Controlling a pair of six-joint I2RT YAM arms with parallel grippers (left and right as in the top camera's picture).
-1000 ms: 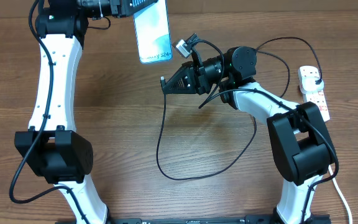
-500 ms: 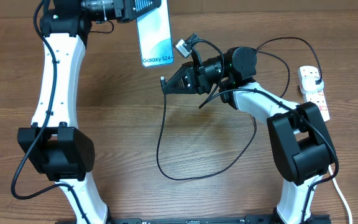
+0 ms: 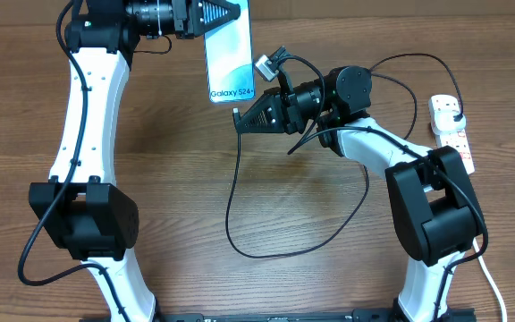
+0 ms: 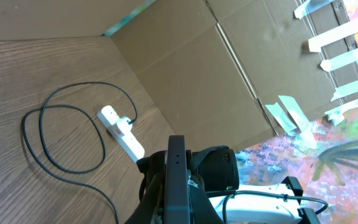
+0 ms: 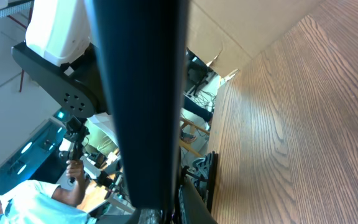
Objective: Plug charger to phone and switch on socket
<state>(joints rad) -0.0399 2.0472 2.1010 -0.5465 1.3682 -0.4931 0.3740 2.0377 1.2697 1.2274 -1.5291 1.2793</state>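
Two grippers meet, the phone's short edge beside the cable end.
Left gripper [image 3: 223,16] is clamped on the phone [image 3: 229,54], lit screen up. Its long axis runs far-to-near and its near short edge sits just beside the right gripper [image 3: 240,119]. That gripper is closed on the charger [image 3: 236,192] (connector tip too small to make out). It is the nearer tool, and its cable end likely needs to push away from the robot into that edge.

Left claw [image 3: 232,12] and right claw [image 3: 239,120], both clamped, face each other.
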